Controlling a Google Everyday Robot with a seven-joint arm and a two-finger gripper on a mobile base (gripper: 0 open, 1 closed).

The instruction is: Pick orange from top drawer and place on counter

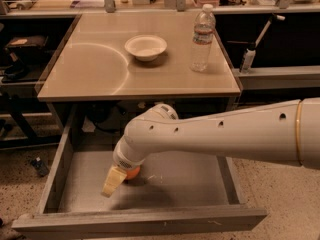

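1. The orange [133, 173] lies on the floor of the top drawer [190, 181], left of centre. Only a sliver of it shows beside the wrist.
2. The gripper [115, 180] is down inside the drawer, right at the fruit and tilted toward the front-left. It is not clamped on the orange, but I cannot tell whether it is apart or together, because the wrist hides the contact.
3. The arm [225, 134] reaches in from the right, crossing above the drawer's right wall and passing close below the front edge of the counter [100, 69].
4. The main risk, as I judge it, is that a round fruit on a flat floor rolls away if nudged off-centre, or slips out of a partial grasp.
5. On the lift, the wrist could strike the counter's edge, since it sits so close beneath it.
6. The white bowl [145, 47] and the water bottle [202, 39] stand on the counter. A careless swing from the right could topple the bottle.
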